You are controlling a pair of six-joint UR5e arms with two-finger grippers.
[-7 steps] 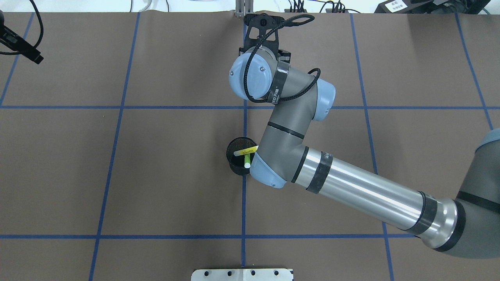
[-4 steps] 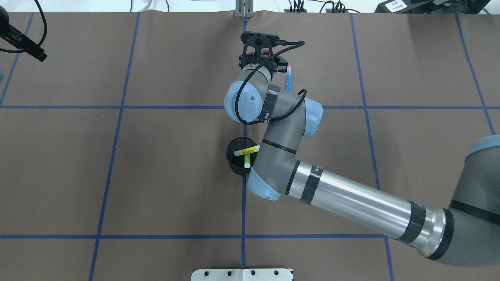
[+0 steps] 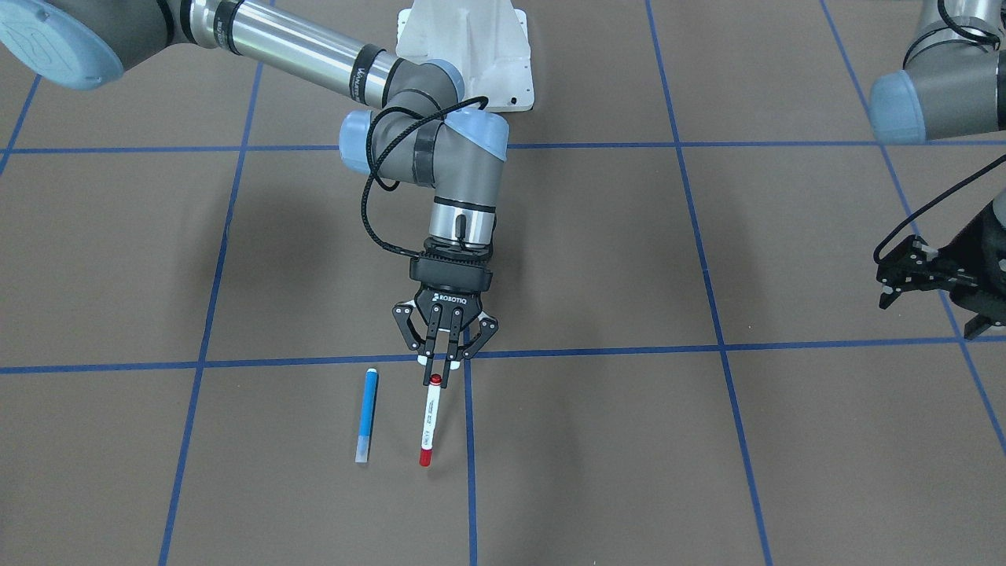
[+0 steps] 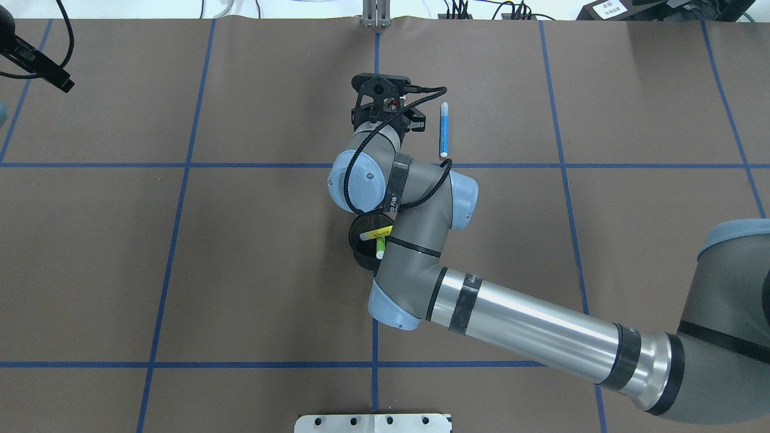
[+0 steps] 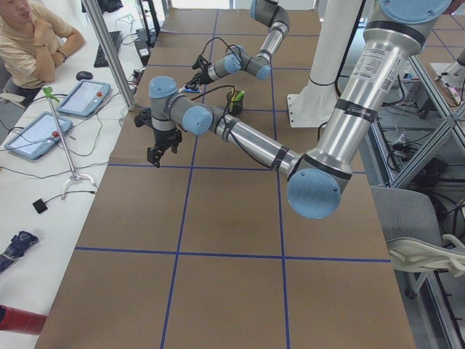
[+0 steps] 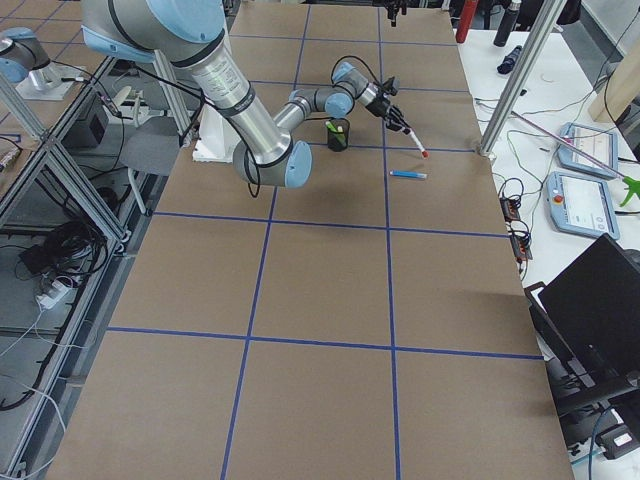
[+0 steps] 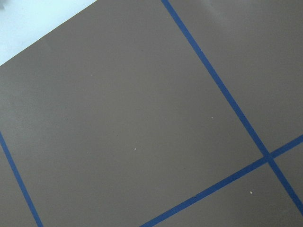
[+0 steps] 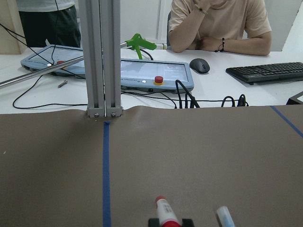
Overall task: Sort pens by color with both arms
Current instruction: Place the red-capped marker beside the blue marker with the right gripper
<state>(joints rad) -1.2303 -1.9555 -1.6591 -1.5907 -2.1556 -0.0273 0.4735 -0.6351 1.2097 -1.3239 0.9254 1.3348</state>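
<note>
Gripping the white-barrelled pen (image 3: pixel 430 420) by one red end, my right gripper (image 3: pixel 442 355) had its fingers drawn narrow around it. The other red end pointed toward the operators' edge, the barrel slanting down; I could not tell whether it touched the table (image 3: pixel 707 472). The gripper body read "ROBOTIQ" in white. Print on the pen's barrel was too small to read. The blue pen (image 3: pixel 366 415) lay flat just beside it, on the side toward my right end of the table, roughly parallel to the centre tape line (image 3: pixel 470 472). The yellow pen (image 4: pixel 378 231) and lime green pen (image 4: pixel 380 245) stood crossed in the black mesh cup (image 4: pixel 361 258) near the table's middle; dark marks on the yellow one were unreadable. My left gripper (image 5: pixel 163 150) hung above the table toward my left end, wide open.
</note>
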